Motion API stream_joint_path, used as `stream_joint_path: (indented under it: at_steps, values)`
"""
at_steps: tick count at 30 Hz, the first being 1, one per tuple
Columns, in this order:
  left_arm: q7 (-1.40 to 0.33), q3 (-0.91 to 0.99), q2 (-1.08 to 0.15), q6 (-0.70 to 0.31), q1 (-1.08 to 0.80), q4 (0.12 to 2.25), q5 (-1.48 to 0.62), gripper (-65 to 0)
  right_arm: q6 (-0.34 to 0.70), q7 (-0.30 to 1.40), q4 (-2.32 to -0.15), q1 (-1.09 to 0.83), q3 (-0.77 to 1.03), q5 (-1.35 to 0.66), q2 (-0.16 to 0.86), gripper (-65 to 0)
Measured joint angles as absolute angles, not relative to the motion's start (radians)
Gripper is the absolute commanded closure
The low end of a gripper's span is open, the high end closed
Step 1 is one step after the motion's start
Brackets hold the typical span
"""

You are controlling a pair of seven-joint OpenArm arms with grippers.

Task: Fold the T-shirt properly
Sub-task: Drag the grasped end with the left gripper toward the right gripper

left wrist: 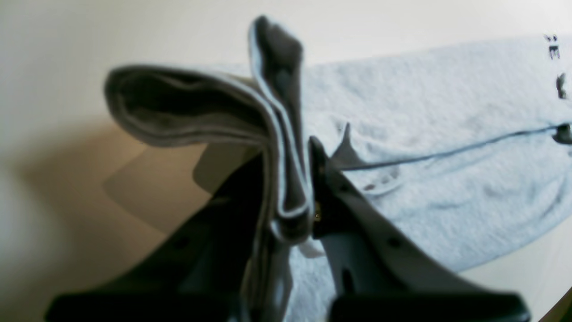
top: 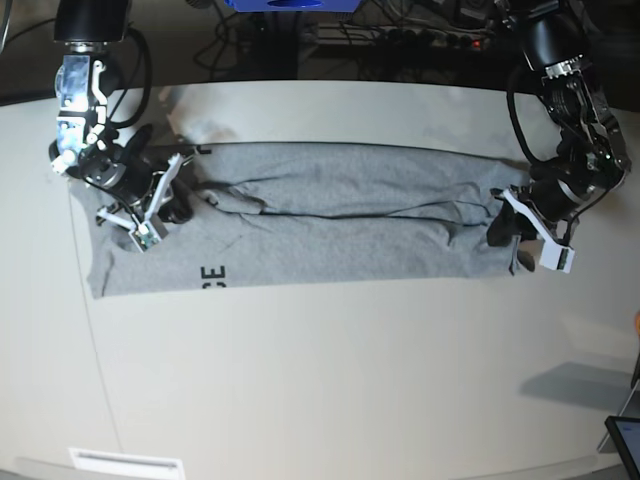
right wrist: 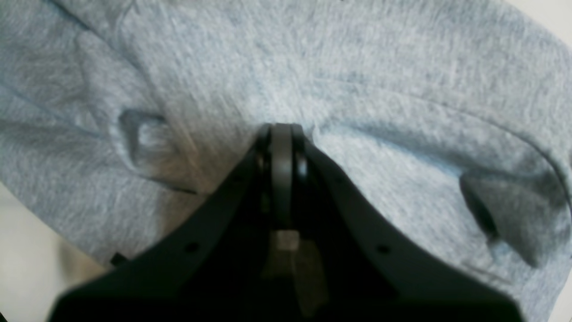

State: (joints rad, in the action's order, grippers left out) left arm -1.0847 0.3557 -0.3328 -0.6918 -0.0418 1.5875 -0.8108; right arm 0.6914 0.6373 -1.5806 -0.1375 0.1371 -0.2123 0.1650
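Note:
The heather-grey T-shirt [top: 350, 235] lies as a long band across the table, with black lettering [top: 213, 273] near its left end. At the band's right end my left gripper [top: 500, 232] is shut on the edge. The left wrist view shows several bunched layers pinched in the left gripper [left wrist: 290, 179] and standing up above it, with the T-shirt [left wrist: 447, 134] stretching away behind. My right gripper [top: 180, 207] sits on the left end. In the right wrist view the right gripper [right wrist: 281, 129] is shut with a thin strip of the T-shirt [right wrist: 357, 67] between its fingers, and the cloth puckers around the tips.
The pale table [top: 350, 380] runs well beyond the shirt toward the front. Cables [top: 400, 35] lie along the back edge. A dark device [top: 625, 440] shows at the bottom right corner, and a white label [top: 110, 463] sits at the front left edge.

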Motion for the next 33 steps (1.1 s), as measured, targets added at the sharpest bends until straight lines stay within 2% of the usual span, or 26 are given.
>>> stream_joint_path:
  at_steps: [11, 28, 33]
  values:
    - [-1.123, 0.216, -0.252, -0.693, -0.034, 1.684, -0.82, 0.0, 0.691, 0.637, -1.581, -0.137, 0.137, -0.213, 0.165, -0.1]
    - [-1.212, 0.215, -0.055, -0.693, -0.019, 1.735, -0.812, 0.0, 0.692, 0.637, -1.581, -0.138, 0.137, -0.213, 0.165, -0.1]
    - [-1.209, 0.132, -0.038, -0.691, -0.003, 1.733, -0.812, 0.0, 0.691, 0.637, -1.581, -0.137, 0.137, -0.213, 0.165, -0.1]
